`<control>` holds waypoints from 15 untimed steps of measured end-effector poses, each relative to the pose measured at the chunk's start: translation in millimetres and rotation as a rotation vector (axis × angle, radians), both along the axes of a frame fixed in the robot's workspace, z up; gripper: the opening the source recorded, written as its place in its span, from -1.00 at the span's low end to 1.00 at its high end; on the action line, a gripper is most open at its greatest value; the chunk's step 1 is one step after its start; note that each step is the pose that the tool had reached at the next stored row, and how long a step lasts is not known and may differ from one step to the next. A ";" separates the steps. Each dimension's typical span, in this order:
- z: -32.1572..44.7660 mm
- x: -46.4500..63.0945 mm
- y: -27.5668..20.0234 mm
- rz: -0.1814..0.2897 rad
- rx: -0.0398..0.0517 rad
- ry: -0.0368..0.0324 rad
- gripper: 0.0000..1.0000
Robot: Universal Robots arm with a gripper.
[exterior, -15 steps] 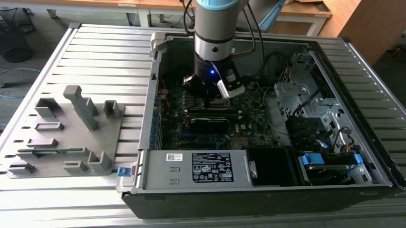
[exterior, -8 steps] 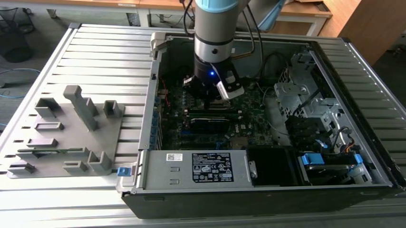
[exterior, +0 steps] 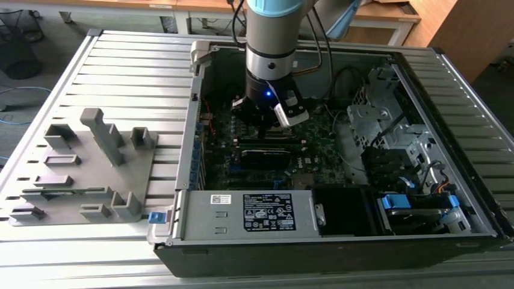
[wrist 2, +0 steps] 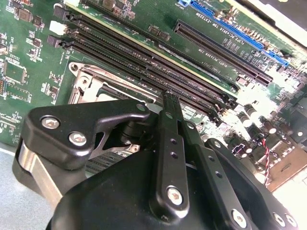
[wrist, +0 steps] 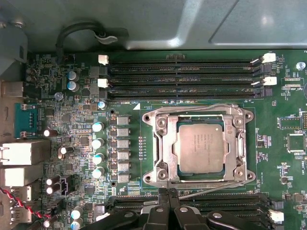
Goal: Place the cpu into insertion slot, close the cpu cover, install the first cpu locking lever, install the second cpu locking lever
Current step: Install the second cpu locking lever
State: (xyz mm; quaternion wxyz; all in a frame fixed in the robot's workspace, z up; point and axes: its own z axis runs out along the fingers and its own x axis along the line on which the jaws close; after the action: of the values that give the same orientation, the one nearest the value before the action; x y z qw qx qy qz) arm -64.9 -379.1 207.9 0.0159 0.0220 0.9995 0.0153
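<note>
cpu (wrist: 199, 147): pale silver-grey face, faint dark print.
cpu cover (wrist: 160, 143): bright silvery metal.
insertion slot (wrist: 197, 184): silvery rim around the pale silver-grey cpu.
circuit board (wrist: 280, 158): dark green, fine pale traces and markings.
memory slots (wrist: 184, 79): black, with white end clips.
capacitors (wrist: 98, 143): pale blue-silver tops.
gripper (wrist 2: 169, 103): matte black, silver screw heads.
arm (exterior: 273, 36): silver-grey, light blue joint cap, small blue light.
computer case (exterior: 458, 90): grey metal, black interior.
power supply (exterior: 249, 214): grey, white label with black print.
fixture block (exterior: 88, 168): uniform mid grey.
table (exterior: 136, 72): light grey, parallel ribbed slats.
expansion slot (wrist 2: 225, 21): blue.
</note>
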 end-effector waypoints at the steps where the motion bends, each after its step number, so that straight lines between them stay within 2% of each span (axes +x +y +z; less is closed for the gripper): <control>1: -0.1 -0.3 0.0 0.000 0.0001 0.0000 -0.79; 6: -1.3 -1.1 0.4 0.000 0.0025 0.0003 -0.79; 15: -3.3 -2.1 3.7 0.000 0.0046 0.0002 -0.79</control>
State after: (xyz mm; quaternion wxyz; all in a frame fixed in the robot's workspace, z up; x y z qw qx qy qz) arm -66.9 -375.4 204.6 0.0158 0.0220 0.9995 0.0176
